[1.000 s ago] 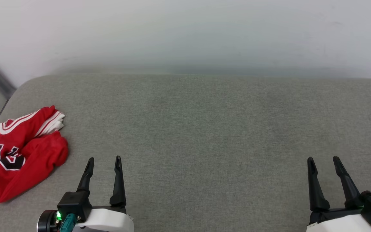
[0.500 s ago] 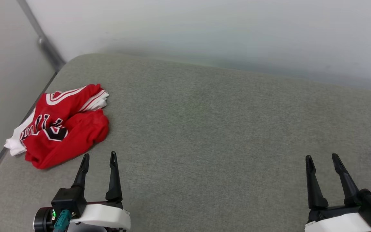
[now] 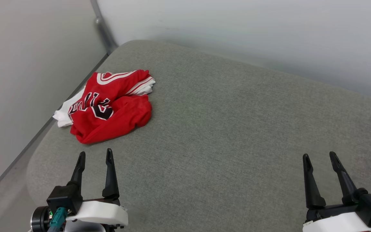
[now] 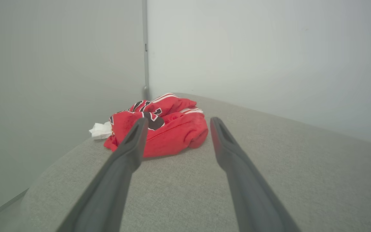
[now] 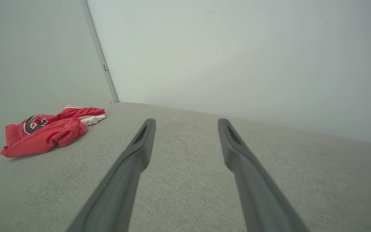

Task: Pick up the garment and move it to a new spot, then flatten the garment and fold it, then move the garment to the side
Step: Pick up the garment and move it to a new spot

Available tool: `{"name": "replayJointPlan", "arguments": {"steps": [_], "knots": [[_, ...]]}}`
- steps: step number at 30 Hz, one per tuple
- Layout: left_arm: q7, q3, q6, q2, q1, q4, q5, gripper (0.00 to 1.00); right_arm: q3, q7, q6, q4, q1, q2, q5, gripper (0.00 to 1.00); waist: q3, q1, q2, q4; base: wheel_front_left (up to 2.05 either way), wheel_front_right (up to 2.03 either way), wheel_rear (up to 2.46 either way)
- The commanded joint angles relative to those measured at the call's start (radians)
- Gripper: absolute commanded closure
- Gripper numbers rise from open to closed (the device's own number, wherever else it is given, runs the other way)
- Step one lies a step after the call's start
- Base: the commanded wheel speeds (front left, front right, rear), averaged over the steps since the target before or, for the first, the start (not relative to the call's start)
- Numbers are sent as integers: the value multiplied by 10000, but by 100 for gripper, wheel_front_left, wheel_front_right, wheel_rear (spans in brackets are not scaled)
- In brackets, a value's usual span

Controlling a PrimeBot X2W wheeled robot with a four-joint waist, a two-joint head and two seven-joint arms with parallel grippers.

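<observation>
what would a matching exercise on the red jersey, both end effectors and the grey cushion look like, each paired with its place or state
Things:
1. garment
2. left end effector
3. right end effector
4. cushion

Places or states:
a. open, lower right of the head view, far from the heap
b. crumpled in a heap near the cushion's left edge
c. open, close to the heap, not touching it
d. grey fabric surface bearing the heap

Pairs: 1-b, 2-c, 3-a, 4-d

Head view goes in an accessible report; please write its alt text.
A crumpled red jersey lies far left on a grey cushion. The left gripper, open, sits just short of it; the right gripper, open, is at lower right.
</observation>
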Motion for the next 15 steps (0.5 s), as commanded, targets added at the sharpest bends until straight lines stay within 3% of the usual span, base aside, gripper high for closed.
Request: {"name": "replayJointPlan", "arguments": {"steps": [1,9,15], "knots": [[-26,28,45,9,5,3,-53,0,7,-26,-3,-34,-49,17,-61,0,45,0,0,245,0,0,0],[-28,434,80,10,-12,44,-123,0,72,-26,-3,-69,-115,17,-122,0,155,0,0,506,0,0,0],[-28,1109,-463,10,-729,144,194,0,88,-25,-3,-124,-295,15,-322,0,503,0,0,302,0,0,0]]}}
